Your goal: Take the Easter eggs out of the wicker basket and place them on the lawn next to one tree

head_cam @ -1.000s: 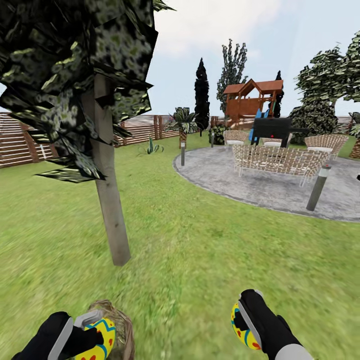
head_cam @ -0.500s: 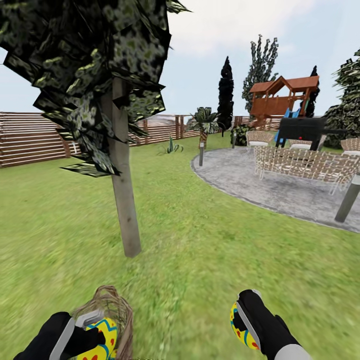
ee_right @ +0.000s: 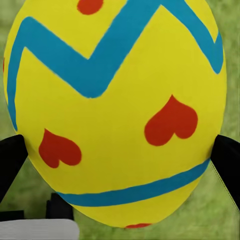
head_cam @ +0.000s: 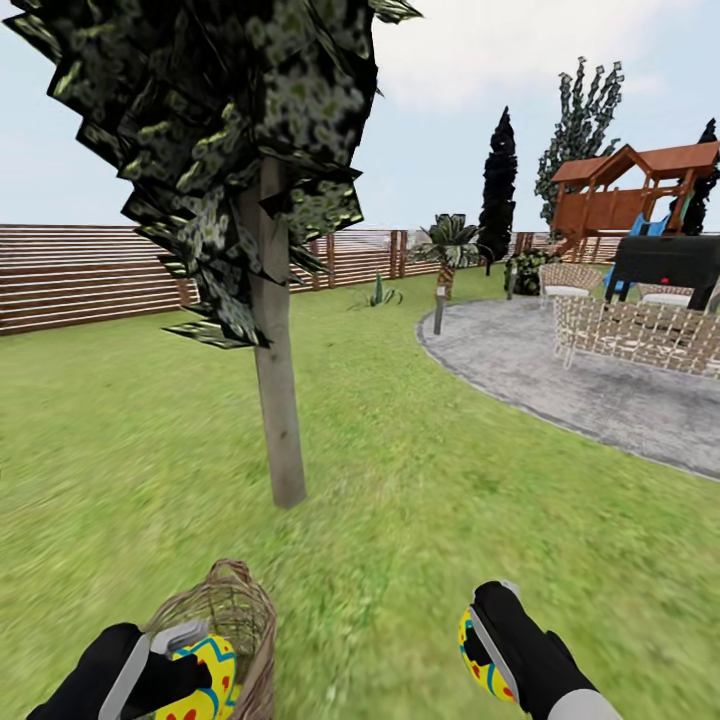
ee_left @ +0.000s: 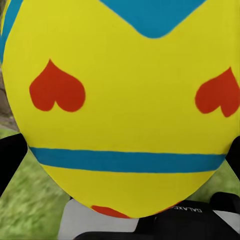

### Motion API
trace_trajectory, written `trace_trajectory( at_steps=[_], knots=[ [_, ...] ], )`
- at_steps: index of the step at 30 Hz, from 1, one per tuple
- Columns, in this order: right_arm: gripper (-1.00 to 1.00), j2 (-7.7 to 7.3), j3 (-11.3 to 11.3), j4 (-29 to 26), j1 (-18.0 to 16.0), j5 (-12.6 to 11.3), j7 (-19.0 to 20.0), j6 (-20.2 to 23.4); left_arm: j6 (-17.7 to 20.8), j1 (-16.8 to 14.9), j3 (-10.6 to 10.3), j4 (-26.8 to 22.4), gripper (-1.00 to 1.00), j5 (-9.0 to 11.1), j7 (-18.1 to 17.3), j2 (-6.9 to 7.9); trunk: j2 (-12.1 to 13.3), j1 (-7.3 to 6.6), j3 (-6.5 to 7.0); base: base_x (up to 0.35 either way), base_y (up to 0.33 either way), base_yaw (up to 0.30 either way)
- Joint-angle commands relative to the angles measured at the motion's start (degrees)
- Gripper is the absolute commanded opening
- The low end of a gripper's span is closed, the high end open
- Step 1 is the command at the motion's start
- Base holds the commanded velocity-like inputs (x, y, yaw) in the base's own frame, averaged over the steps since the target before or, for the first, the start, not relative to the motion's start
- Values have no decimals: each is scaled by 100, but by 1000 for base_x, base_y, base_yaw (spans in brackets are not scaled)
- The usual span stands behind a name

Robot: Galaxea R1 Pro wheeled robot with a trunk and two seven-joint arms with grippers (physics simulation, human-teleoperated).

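Observation:
My left gripper (head_cam: 190,668) is shut on a yellow Easter egg (head_cam: 202,682) with blue zigzags and red hearts; the same egg (ee_left: 120,105) looms large in the left wrist view. It hangs just in front of the brown wicker basket (head_cam: 232,612) at the bottom left. My right gripper (head_cam: 478,650) is shut on a second Easter egg (head_cam: 480,660), seen close in the right wrist view as egg (ee_right: 115,115). A tree (head_cam: 278,400) with a slim pale trunk and dark speckled crown stands on the lawn (head_cam: 400,540) straight ahead of the basket.
A grey paved circle (head_cam: 590,390) with pale woven chairs (head_cam: 640,335) lies to the right, edged by short bollard lights (head_cam: 438,312). A slatted wooden fence (head_cam: 90,275) runs along the back. A wooden playhouse (head_cam: 630,195), a black cypress (head_cam: 497,190) and a small palm (head_cam: 447,245) stand far off.
The whole view has swung left: tree, patio and playhouse have slid rightwards in the picture and more of the basket shows. Both grippers still hold their eggs in the same pose.

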Motion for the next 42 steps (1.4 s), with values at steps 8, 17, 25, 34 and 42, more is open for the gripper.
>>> trace_trajectory(
  at_steps=[8, 17, 25, 34, 42],
  knots=[
    [-100, 14, 17, -3, -2, 12, 4, 32, 28, -4, 16, -17, -100, -17, -33, -2, -3, 3, -6, 307, -144, 4],
    [-100, 17, 17, -3, -2, 21, -5, 40, 27, -4, 16, -28, -100, -15, -33, -2, -3, 3, -27, 309, -159, 169],
    [-100, 17, 17, -3, -3, 12, 4, 41, 26, -4, 7, -15, -100, -24, -23, -28, -3, 3, -37, 296, -197, 212],
    [-100, 17, 17, -3, 1, 4, 4, 45, 21, -4, 7, -6, -100, -24, -7, -90, -3, 3, -38, 29, -319, 3],
    [-100, 26, 366, 5, 1, 3, 5, 48, 25, -4, 13, -10, -100, -20, -27, -90, -3, 3, -44, 0, -329, 127]
  ],
)
